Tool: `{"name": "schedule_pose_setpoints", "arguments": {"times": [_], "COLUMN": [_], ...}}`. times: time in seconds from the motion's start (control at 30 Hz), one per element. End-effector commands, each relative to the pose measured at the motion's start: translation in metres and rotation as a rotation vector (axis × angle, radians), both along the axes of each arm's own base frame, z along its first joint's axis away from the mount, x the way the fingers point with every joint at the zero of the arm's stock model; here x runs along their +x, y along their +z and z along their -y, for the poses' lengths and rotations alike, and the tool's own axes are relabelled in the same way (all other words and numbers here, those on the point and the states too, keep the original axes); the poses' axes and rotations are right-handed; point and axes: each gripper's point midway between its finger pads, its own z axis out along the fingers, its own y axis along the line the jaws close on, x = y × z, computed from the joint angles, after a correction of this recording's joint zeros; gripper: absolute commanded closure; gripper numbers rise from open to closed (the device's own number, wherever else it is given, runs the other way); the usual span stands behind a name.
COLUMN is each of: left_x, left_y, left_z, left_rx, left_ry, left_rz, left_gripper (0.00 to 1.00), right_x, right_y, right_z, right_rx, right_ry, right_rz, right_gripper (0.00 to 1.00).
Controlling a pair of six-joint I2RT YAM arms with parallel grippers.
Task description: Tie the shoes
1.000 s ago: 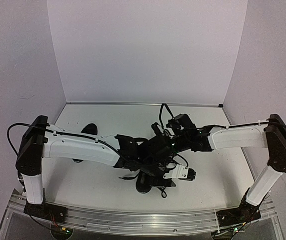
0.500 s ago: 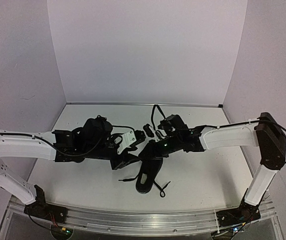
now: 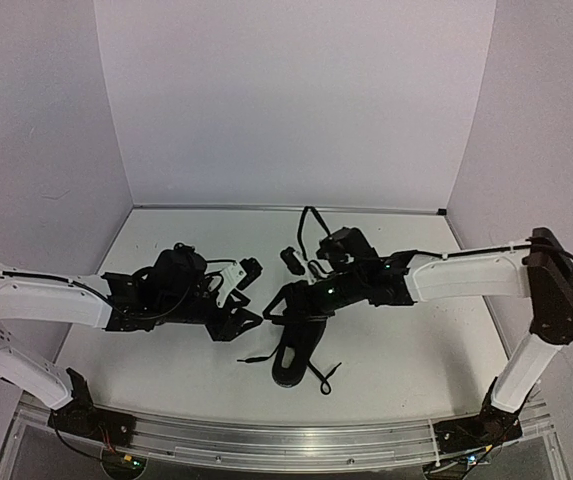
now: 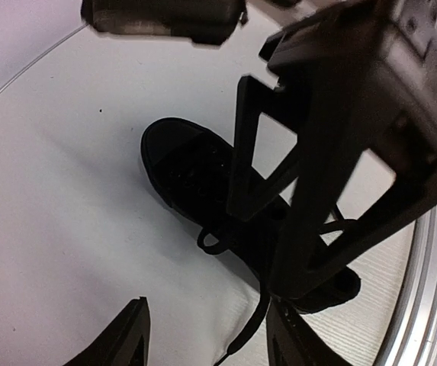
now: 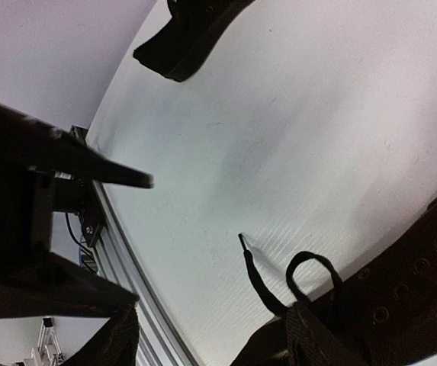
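Observation:
One black shoe (image 3: pixel 292 358) lies at the table's front middle, its heel toward the rail. Its thin laces (image 3: pixel 323 378) trail loose on the table. In the left wrist view the same shoe (image 4: pixel 191 171) lies beyond my open left gripper (image 4: pixel 210 343), and a lace end (image 4: pixel 252 324) rests just inside the right finger. My left gripper (image 3: pixel 246 296) hangs to the shoe's left. My right gripper (image 3: pixel 291 280) stands open above the shoe. In its own view the right gripper (image 5: pixel 214 343) holds nothing, with a small lace loop (image 5: pixel 310 267) and a free lace end (image 5: pixel 245 248) on the table ahead. A second shoe (image 5: pixel 187 30) shows at that view's top edge.
The aluminium rail (image 3: pixel 286 435) runs along the near edge. White walls close in the back and both sides. The left forearm (image 3: pixel 51 300) reaches in low from the far left, and the right forearm (image 3: pixel 466 275) crosses from the right.
The left arm has swung back to the left, off the shoe. Both grippers have opened, the right one from shut. The laces now lie loose on the table.

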Motion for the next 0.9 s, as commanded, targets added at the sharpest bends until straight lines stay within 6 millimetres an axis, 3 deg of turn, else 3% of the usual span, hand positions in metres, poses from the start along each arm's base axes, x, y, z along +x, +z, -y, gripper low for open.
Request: {"name": "schedule_pose_setpoints", "arguments": {"times": [0.0, 0.1, 0.47, 0.87], "left_x": [0.000, 0.005, 0.025, 0.023], "left_y": [0.010, 0.009, -0.003, -0.015], "left_z": [0.024, 0.035, 0.057, 0.068], "left_rx": [-0.085, -0.092, -0.089, -0.072], "left_ry": [-0.088, -0.128, -0.220, -0.300], "left_rz": [-0.016, -0.027, -0.046, -0.049], "left_gripper": [0.43, 0.41, 0.39, 0.40], "right_x": [-0.006, -0.012, -0.035, -0.031], "right_y": [0.048, 0.033, -0.065, -0.114], "right_z": [0.020, 0.039, 0.109, 0.119], "right_rx": [0.075, 0.041, -0.220, -0.366], "right_ry": [-0.039, -0.082, -0.233, -0.262], "right_rz": [0.080, 0.055, -0.082, -0.112], "right_gripper": [0.29, 0.29, 0.42, 0.56]}}
